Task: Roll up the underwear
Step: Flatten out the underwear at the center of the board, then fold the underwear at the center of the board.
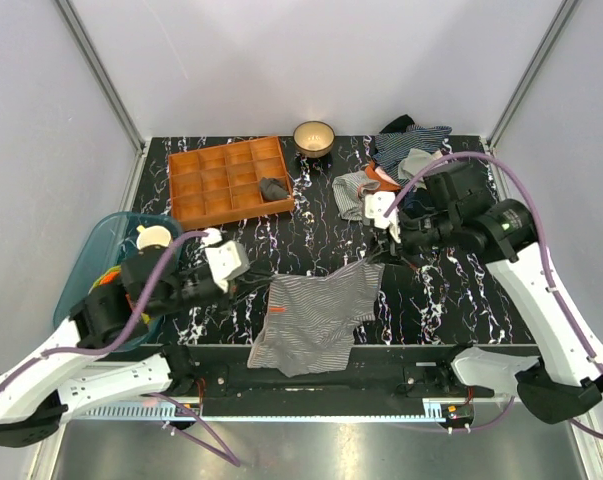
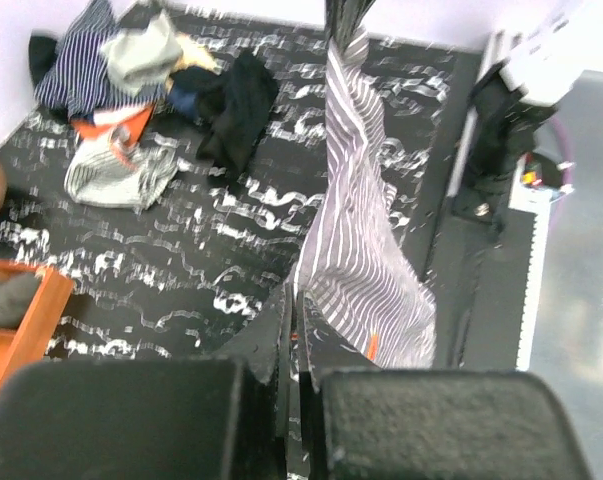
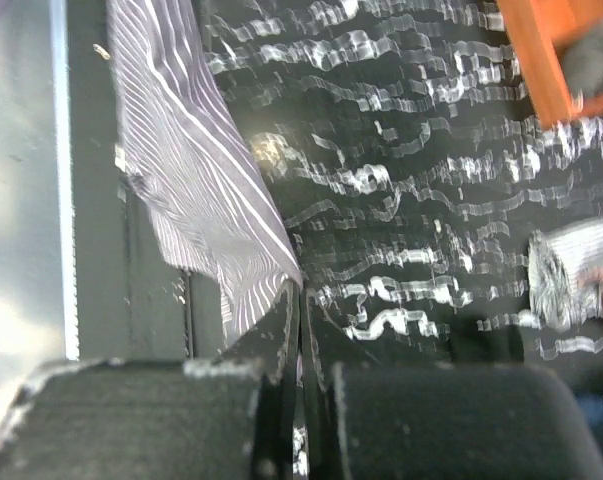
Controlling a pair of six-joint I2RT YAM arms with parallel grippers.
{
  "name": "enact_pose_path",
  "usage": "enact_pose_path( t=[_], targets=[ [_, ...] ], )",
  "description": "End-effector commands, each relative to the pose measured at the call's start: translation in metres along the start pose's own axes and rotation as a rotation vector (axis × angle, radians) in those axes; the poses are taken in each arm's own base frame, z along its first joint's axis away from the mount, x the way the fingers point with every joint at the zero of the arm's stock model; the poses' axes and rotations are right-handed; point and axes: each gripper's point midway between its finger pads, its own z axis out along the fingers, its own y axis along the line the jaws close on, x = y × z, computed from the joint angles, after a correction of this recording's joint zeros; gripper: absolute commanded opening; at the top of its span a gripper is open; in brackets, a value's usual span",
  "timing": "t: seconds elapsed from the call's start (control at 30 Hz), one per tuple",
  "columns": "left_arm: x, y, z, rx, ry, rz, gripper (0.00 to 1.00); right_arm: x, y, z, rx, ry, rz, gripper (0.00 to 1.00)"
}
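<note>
- Black, white-veined table (image 1: 451, 290) with pale walls on three sides.
- Far left: we note a blue basin (image 1: 81, 262) at the table's left edge.
- Behind it lies an orange tray (image 1: 196, 185), with a dark cloth (image 1: 273, 188) in a right-hand compartment.
- Left gripper (image 1: 267, 284) (image 2: 293, 312): fingers pinched narrow on the upper left corner of the underwear (image 1: 316, 310) (image 2: 356, 230).
- The underwear sits near centre, stretched between both grippers. Its lower part drapes over the near table edge.
- Bowl (image 1: 313, 136): at the far edge, just right of the tray.
- Right gripper (image 1: 381, 256) (image 3: 301, 300): clamped on the upper right corner. In its wrist view we see striped cloth (image 3: 181, 150) running from the fingertips.
- Far right: a clothes pile (image 1: 406, 150).
</note>
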Motion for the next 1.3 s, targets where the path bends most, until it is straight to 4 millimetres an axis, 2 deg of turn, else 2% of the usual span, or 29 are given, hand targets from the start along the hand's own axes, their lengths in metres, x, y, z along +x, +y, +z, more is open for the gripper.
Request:
enact_pose_path(
  t=[0.0,0.03,0.07,0.1,0.13,0.17,0.2,0.23,0.27,0.3,0.33,0.37,0.4,0.47,0.53,0.57,0.6,0.63,0.7,0.77,0.83,0.93,1.03,1.1,1.13,1.17,1.2,1.23,1.27],
  targets=[
    [0.049,0.038,0.031,-0.188,0.106,-0.007,0.00,0.051,-0.067,0.028,0.227,0.152,0.105,0.00],
    [0.052,0.052,0.040,-0.249,0.096,-0.003,0.00,0.068,-0.072,0.040,0.225,0.181,0.138,0.00],
    [0.075,0.063,0.048,-0.290,0.141,-0.004,0.00,0.082,-0.086,0.055,0.224,0.215,0.169,0.00],
    [0.084,0.087,0.047,-0.362,0.152,-0.025,0.00,0.088,-0.104,0.063,0.264,0.226,0.164,0.00],
    [0.091,0.104,0.059,-0.394,0.149,-0.045,0.00,0.093,-0.115,0.070,0.279,0.237,0.186,0.00],
    [0.105,0.114,0.063,-0.398,0.165,-0.076,0.00,0.111,-0.130,0.085,0.272,0.279,0.227,0.00],
    [0.116,0.146,0.056,-0.485,0.173,-0.125,0.00,0.114,-0.146,0.091,0.296,0.279,0.228,0.00],
    [0.125,0.166,0.065,-0.515,0.175,-0.149,0.00,0.108,-0.163,0.091,0.319,0.263,0.229,0.00],
    [0.132,0.180,0.067,-0.531,0.178,-0.165,0.00,0.123,-0.176,0.106,0.301,0.292,0.262,0.00],
    [0.134,0.202,0.062,-0.579,0.175,-0.175,0.00,0.126,-0.189,0.108,0.310,0.288,0.273,0.00],
    [0.144,0.218,0.071,-0.594,0.187,-0.182,0.00,0.116,-0.205,0.108,0.326,0.269,0.255,0.00],
    [0.144,0.227,0.075,-0.589,0.188,-0.175,0.00,0.129,-0.215,0.121,0.304,0.291,0.274,0.00],
    [0.152,0.245,0.080,-0.606,0.211,-0.189,0.00,0.121,-0.230,0.121,0.326,0.277,0.253,0.00],
    [0.156,0.263,0.083,-0.615,0.232,-0.188,0.00,0.132,-0.245,0.135,0.317,0.299,0.252,0.00],
    [0.163,0.283,0.090,-0.624,0.257,-0.197,0.00,0.124,-0.265,0.135,0.350,0.289,0.233,0.00],
    [0.166,0.292,0.089,-0.635,0.268,-0.194,0.00,0.132,-0.272,0.142,0.348,0.298,0.244,0.00],
    [0.175,0.299,0.090,-0.643,0.290,-0.203,0.00,0.124,-0.283,0.138,0.378,0.287,0.229,0.00],
    [0.173,0.305,0.091,-0.645,0.285,-0.204,0.00,0.129,-0.288,0.143,0.378,0.296,0.237,0.00],
    [0.180,0.314,0.089,-0.657,0.300,-0.208,0.00,0.121,-0.294,0.141,0.386,0.276,0.225,0.00],
    [0.184,0.316,0.085,-0.665,0.309,-0.206,0.00,0.117,-0.295,0.141,0.382,0.267,0.219,0.00],
    [0.178,0.318,0.083,-0.679,0.288,-0.186,0.00,0.114,-0.291,0.141,0.366,0.253,0.218,0.00],
    [0.173,0.314,0.077,-0.678,0.283,-0.163,0.00,0.099,-0.275,0.137,0.322,0.206,0.218,0.00],
    [0.177,0.301,0.074,-0.636,0.298,-0.135,0.00,0.094,-0.244,0.139,0.219,0.167,0.244,0.00],
    [0.182,0.287,0.072,-0.600,0.306,-0.117,0.00,0.103,-0.217,0.148,0.134,0.172,0.258,0.00],
    [0.186,0.280,0.073,-0.572,0.324,-0.090,0.00,0.098,-0.208,0.145,0.123,0.167,0.243,0.00],
    [0.185,0.270,0.074,-0.541,0.332,-0.068,0.00,0.108,-0.192,0.153,0.085,0.189,0.251,0.00],
    [0.196,0.259,0.073,-0.511,0.370,-0.061,0.00,0.110,-0.184,0.154,0.070,0.196,0.243,0.00],
    [0.198,0.252,0.074,-0.484,0.392,-0.020,0.00,0.106,-0.176,0.151,0.067,0.191,0.231,0.00],
    [0.195,0.246,0.072,-0.471,0.392,0.000,0.00,0.113,-0.165,0.154,0.040,0.197,0.246,0.00]
  ],
)
